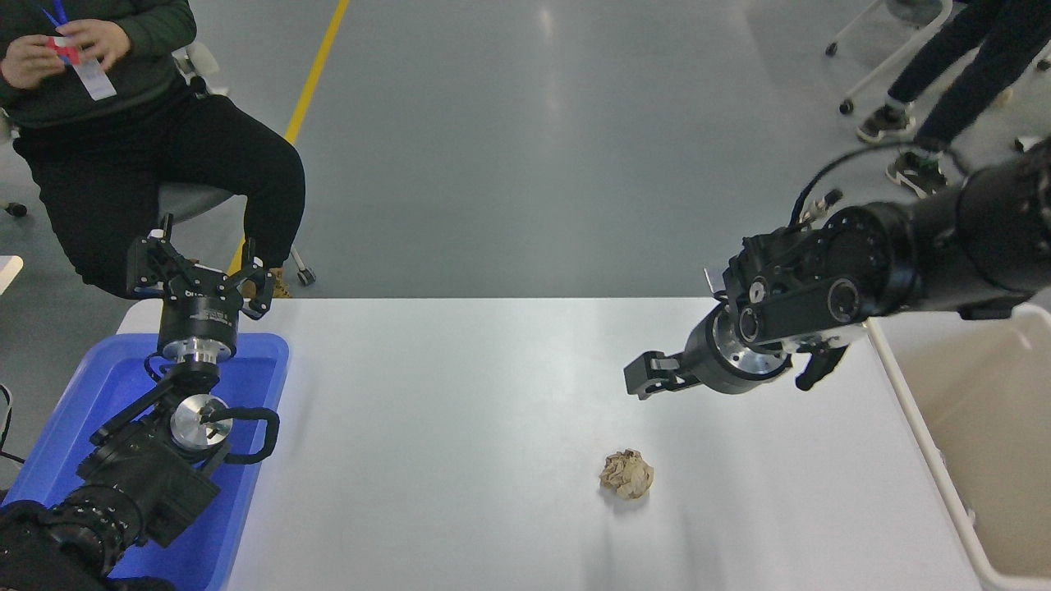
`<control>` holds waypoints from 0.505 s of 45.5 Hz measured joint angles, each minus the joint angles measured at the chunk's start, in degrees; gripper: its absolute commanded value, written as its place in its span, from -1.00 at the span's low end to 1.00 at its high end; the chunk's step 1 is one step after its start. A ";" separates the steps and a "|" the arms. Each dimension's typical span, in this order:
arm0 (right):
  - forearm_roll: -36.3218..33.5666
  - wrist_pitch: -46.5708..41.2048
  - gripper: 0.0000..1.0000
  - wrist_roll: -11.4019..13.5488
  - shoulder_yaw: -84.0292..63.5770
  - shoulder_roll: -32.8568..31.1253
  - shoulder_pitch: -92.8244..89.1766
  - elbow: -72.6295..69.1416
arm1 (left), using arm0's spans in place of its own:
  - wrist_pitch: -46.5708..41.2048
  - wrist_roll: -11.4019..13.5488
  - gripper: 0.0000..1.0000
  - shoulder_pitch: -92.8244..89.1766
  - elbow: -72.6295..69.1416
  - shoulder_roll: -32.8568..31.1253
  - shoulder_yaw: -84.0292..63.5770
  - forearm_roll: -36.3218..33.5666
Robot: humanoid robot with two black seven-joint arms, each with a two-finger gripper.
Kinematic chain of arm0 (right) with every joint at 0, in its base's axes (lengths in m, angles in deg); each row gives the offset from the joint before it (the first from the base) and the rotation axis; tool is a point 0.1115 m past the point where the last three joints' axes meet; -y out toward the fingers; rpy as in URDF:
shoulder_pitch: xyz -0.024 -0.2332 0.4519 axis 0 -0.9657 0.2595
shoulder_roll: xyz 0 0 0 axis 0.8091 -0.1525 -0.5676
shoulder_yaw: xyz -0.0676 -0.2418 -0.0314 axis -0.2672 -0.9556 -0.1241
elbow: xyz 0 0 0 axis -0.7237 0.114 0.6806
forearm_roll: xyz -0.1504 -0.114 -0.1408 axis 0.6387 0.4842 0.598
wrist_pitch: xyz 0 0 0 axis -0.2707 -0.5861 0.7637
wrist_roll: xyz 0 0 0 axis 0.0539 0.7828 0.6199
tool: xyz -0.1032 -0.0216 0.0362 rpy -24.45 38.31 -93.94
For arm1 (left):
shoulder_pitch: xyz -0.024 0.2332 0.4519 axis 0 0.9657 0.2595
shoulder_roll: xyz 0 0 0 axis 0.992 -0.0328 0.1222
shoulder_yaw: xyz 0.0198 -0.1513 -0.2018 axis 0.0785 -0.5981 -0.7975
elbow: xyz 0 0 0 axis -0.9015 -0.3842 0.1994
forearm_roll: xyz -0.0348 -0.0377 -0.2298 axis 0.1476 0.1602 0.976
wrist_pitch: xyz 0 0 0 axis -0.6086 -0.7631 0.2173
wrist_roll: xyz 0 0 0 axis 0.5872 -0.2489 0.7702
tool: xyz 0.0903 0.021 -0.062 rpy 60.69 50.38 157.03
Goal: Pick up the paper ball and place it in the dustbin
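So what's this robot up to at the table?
It is going after a crumpled paper ball lying on the white table. The right claw hangs in the air above the table, a little beyond the ball, and holds nothing; the ball lies untouched. The cream dustbin waits at the table's right edge. The left claw is parked, open, over a blue tray. A seated person at the far left fiddles with something small.

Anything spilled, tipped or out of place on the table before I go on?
Nothing stands out. The paper ball lies alone on the white table, the dustbin is upright at the table's right, the right gripper hangs above the table beyond the ball, touching nothing.
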 measured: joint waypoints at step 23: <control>-0.25 12.89 1.00 0.02 1.42 0.83 -14.14 7.32 | 0.00 0.00 0.98 -0.01 0.00 0.01 0.00 0.00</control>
